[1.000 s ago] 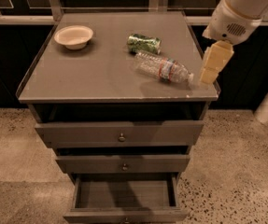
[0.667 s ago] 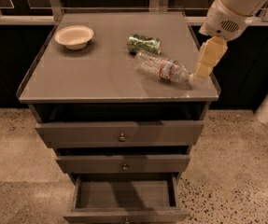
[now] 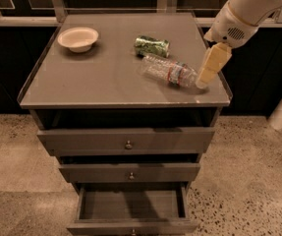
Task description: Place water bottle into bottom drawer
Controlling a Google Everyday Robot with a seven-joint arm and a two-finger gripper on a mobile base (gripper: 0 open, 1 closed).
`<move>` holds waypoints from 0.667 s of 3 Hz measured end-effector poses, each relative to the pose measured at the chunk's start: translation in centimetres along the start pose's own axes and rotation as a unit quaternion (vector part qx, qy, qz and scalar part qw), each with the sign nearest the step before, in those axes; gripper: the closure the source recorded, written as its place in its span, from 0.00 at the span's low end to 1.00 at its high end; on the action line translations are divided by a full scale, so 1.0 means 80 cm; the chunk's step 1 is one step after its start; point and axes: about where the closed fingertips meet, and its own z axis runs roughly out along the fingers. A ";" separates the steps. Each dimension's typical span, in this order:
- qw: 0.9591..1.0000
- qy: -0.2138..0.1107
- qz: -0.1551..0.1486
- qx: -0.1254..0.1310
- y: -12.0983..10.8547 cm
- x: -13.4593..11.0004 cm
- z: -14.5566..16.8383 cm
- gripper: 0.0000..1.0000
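Camera view is showing the gripper (image 3: 204, 80) sitting nearer the water bottle (image 3: 169, 73) than a second ago: it is edging toward 9 o'clock across the right side of the bench (image 3: 96, 77), and its yellowish tip is now overlapping the bottle's white-capped end in the view, though whether it is touching it cannot be told. Whether the gripper is clenched, released or grasping the bottle cannot be told. The pale arm (image 3: 248, 9) is reaching down from the 1 o'clock corner.

The water bottle is lying on its side on the bench top in the same spot as before, toward 3 o'clock, with its cap pointing to 4 o'clock and its base to 10 o'clock. A green can (image 3: 152, 45) is lying just beyond the base, close by at 11 o'clock from the bottle. A white bowl (image 3: 92, 33) is sitting well apart at the 10 o'clock corner, showing only its pale inside, unmoved.

Below the bench, the bottom drawer (image 3: 130, 205) is standing pulled out toward 6 o'clock, showing only its bare grey floor. The top drawer (image 3: 81, 141) and middle drawer (image 3: 96, 172) are sitting above it, less far out.
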 end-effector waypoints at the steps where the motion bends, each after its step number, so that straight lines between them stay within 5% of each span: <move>1: 0.998 -0.046 0.009 -0.030 -0.016 -0.021 0.052 0.00; 2: 0.996 -0.070 0.015 -0.061 -0.025 -0.039 0.101 0.00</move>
